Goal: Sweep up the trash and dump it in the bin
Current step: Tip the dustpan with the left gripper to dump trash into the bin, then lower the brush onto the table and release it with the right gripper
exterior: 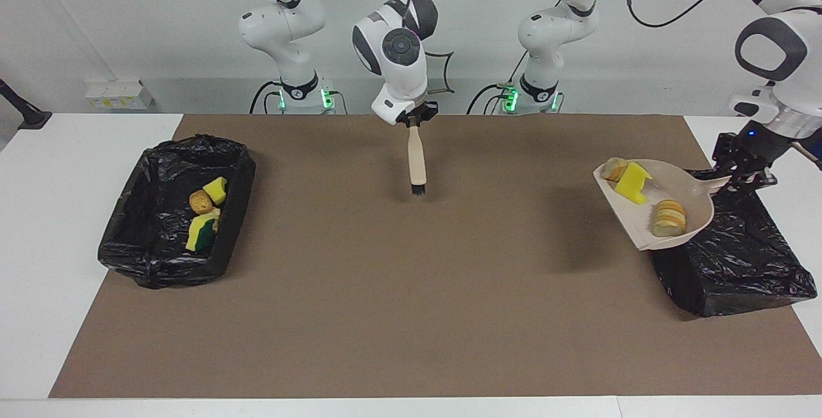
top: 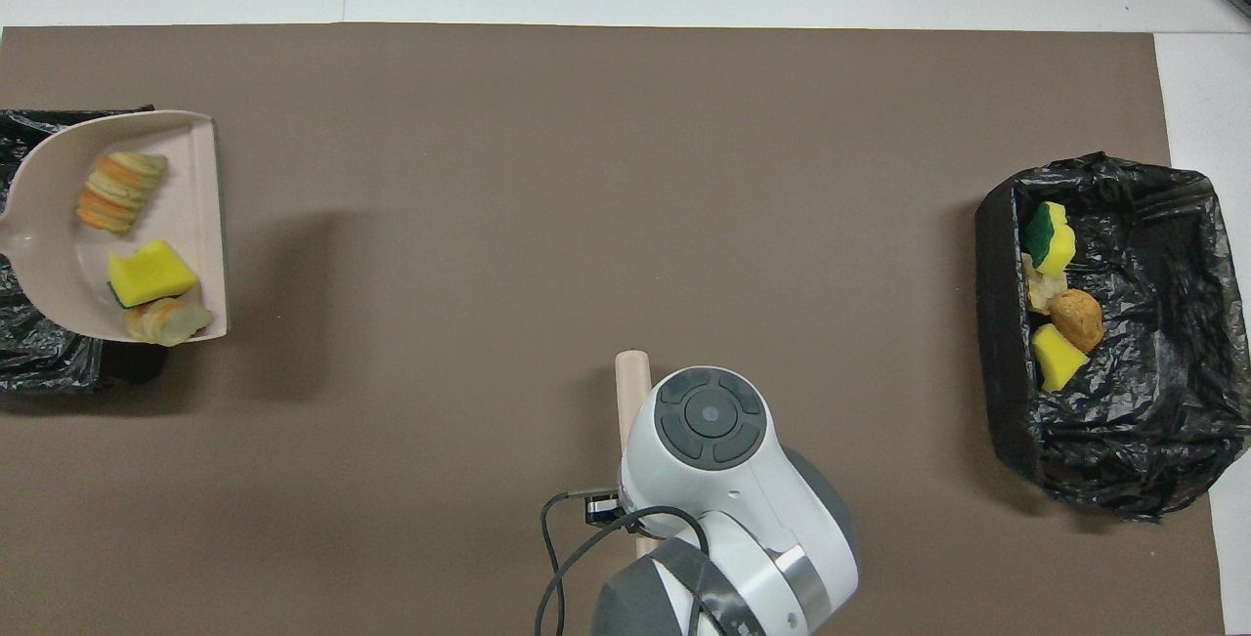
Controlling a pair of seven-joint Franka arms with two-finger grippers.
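My left gripper [exterior: 732, 182] is shut on the handle of the beige dustpan [exterior: 697, 196] and holds it tilted above the black-lined bin [exterior: 732, 264] at the left arm's end of the table. In the pan lie three pieces of trash: a yellow sponge [exterior: 633, 183], a bread piece [exterior: 614, 168] and a striped pastry [exterior: 668, 217]. The overhead view shows the pan [top: 59, 255] with the sponge [top: 151, 275] in it. My right gripper [exterior: 414, 121] is shut on the beige brush [exterior: 417, 158], which hangs bristles down over the middle of the mat.
A second black-lined bin [exterior: 148, 257] at the right arm's end holds several scraps: a yellow sponge [exterior: 216, 190], a bread piece [exterior: 200, 200] and a green-and-yellow sponge [exterior: 201, 233]. A brown mat [exterior: 411, 289] covers the white table.
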